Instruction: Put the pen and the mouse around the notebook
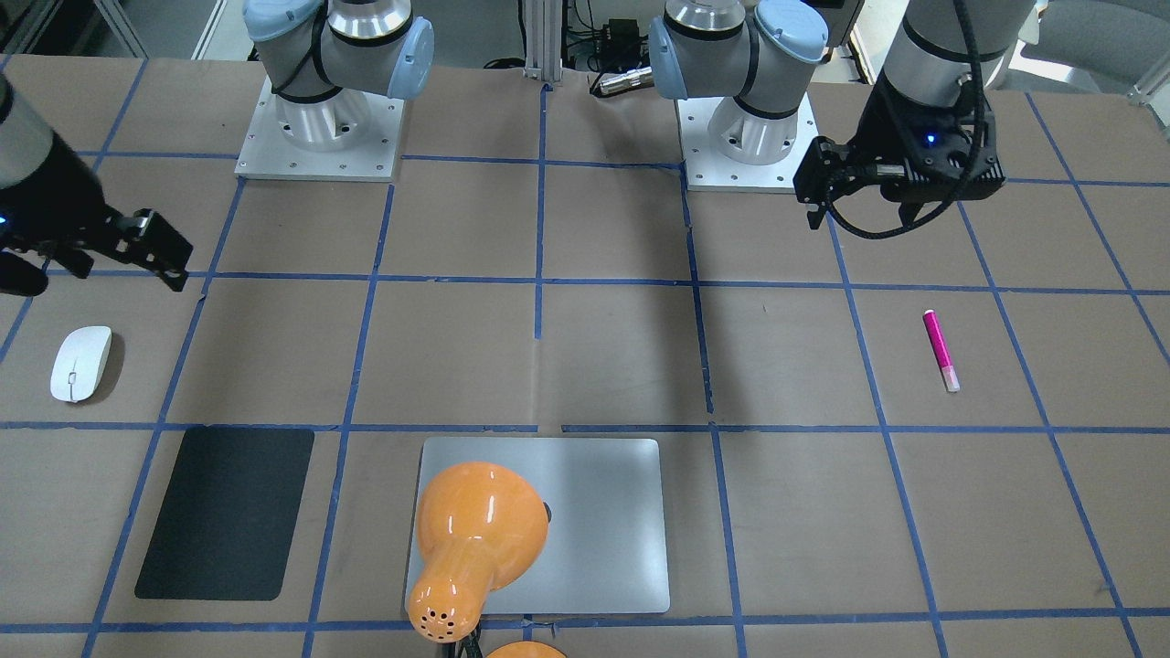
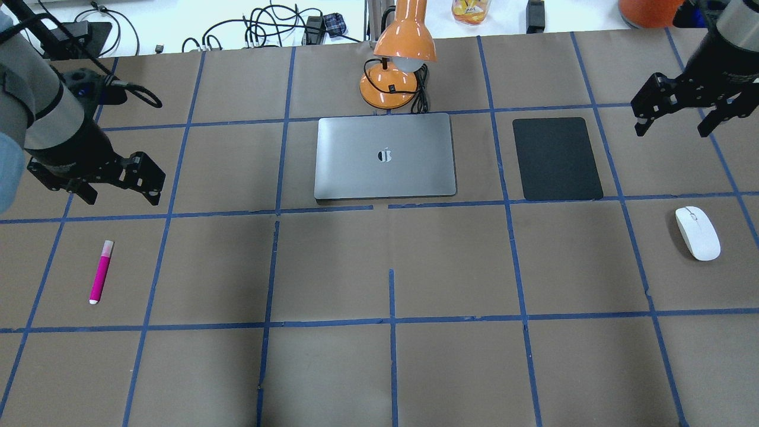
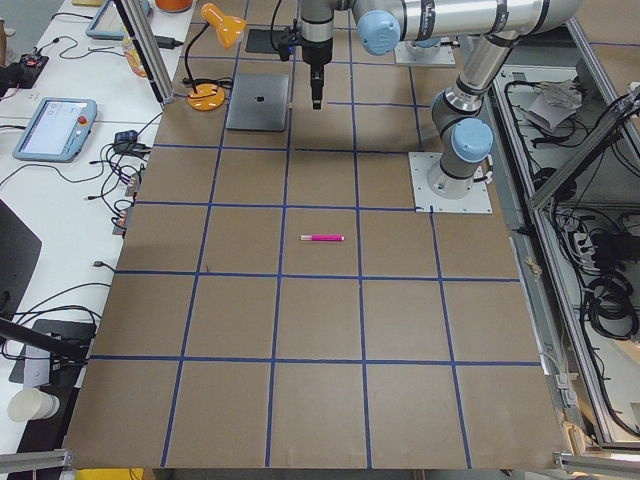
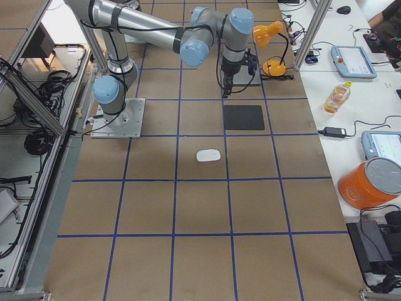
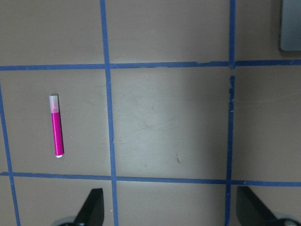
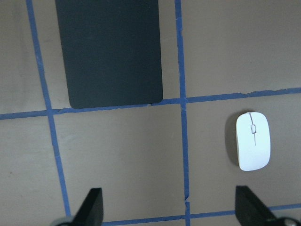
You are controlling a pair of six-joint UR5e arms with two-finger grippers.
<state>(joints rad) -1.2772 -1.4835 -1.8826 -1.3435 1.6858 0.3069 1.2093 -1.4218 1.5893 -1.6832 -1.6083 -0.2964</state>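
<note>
Left fingers [image 5: 93, 206] apart | right fingers [image 6: 93, 206] apart | notebook [image 2: 356, 175] logo [image 2: 385, 155] clear overhead; lamp [image 1: 475, 530] mostly hides it front-facing

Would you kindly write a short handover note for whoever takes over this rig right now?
The left hand is open and empty, raised near the pen.
The right hand is open and empty, raised near the mouse.
The pen lies on the robot's left side. The mouse is on its right, farther out than the black mat. Both are well apart from the notebook at centre.
Done: nothing placed yet.
Left to do: bring pen and mouse beside the notebook.
</note>
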